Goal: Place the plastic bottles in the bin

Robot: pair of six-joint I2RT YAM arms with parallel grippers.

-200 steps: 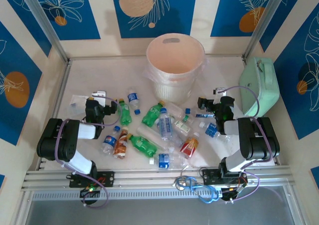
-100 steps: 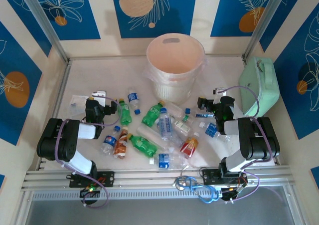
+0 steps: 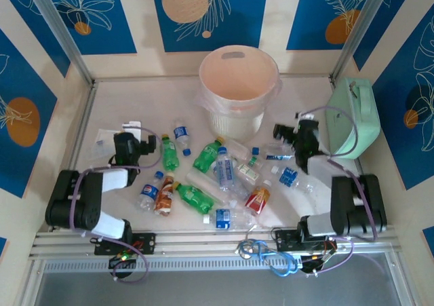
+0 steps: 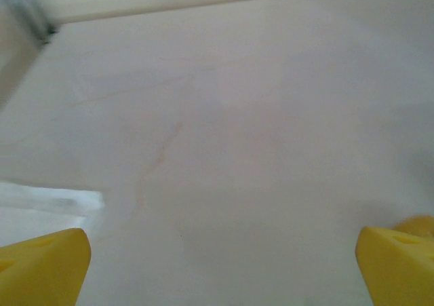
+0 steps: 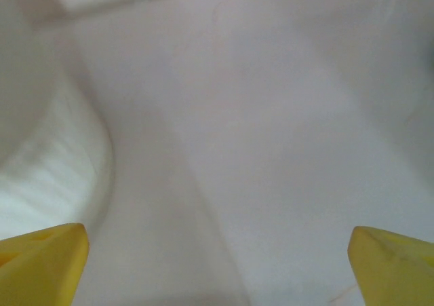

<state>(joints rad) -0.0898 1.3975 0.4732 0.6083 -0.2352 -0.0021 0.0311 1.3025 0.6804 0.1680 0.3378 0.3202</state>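
top view first: the bin [image 3: 237, 119] stands at the far middle of the table [image 3: 139, 99], close to the back wall, mouth open. the bottles [image 3: 224, 170] lie scattered on their sides across the middle, from just in front of the bin down toward the near rail [image 3: 203, 241]. green ones are on the left of the heap, and a red-labelled one lies near the front. the left claw [image 3: 132, 131] hovers at the heap's left edge, spread wide and empty, with a green bottle just to its right and the bag [image 3: 103, 138] just to its left. the right claw [image 3: 293, 129] sits right of the heap, spread wide too and empty, between the bin and the case [image 3: 352, 116]. for open room there's a bare patch far left of the bin, and a narrower bare strip between bin and case.

left wrist now: the yellow left fingertips [image 4: 41, 265] sit at both bottom corners, wide apart, with bare table between them and ahead to the back wall. the bag's edge shows at the left, and the corner post [image 4: 27, 11] is top left.

right wrist: the right fingertips [image 5: 41, 262] are at both bottom corners, wide apart, gripping nothing. the bin's pale curved wall rises on the left, near the left finger. bare table runs ahead and to the right.
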